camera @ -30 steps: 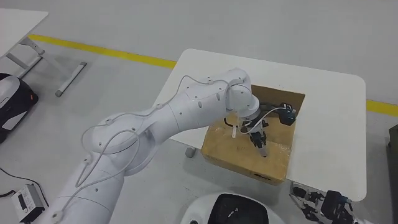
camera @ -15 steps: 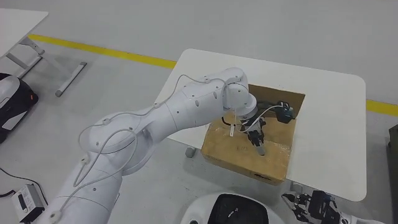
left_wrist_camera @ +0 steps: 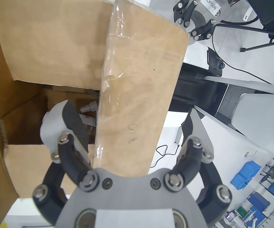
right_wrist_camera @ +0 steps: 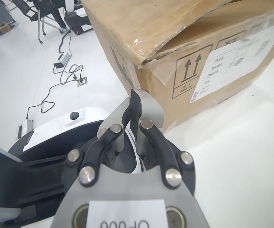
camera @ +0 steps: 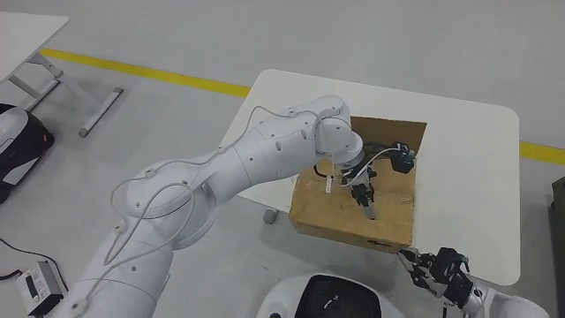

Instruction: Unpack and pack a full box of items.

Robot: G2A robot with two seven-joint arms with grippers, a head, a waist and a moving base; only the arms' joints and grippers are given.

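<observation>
The cardboard box stands on the white table, one top flap lowered over it and a gap left at the far side. My left gripper hangs over the box, open, its fingers either side of that taped flap. Small items show in the gap, among them a bottle with a grey cap. My right gripper is shut and holds nothing, low over the table by the box's near corner. In the top view the right gripper is off the box's near right corner.
The box's right face carries a white label. Bare table lies right of the box. Cables and a power strip lie on the floor beyond the table's edge.
My right gripper has come up from the table's near edge towards the box's near right corner. The left gripper has shifted slightly left, and the box opening looks smaller.
</observation>
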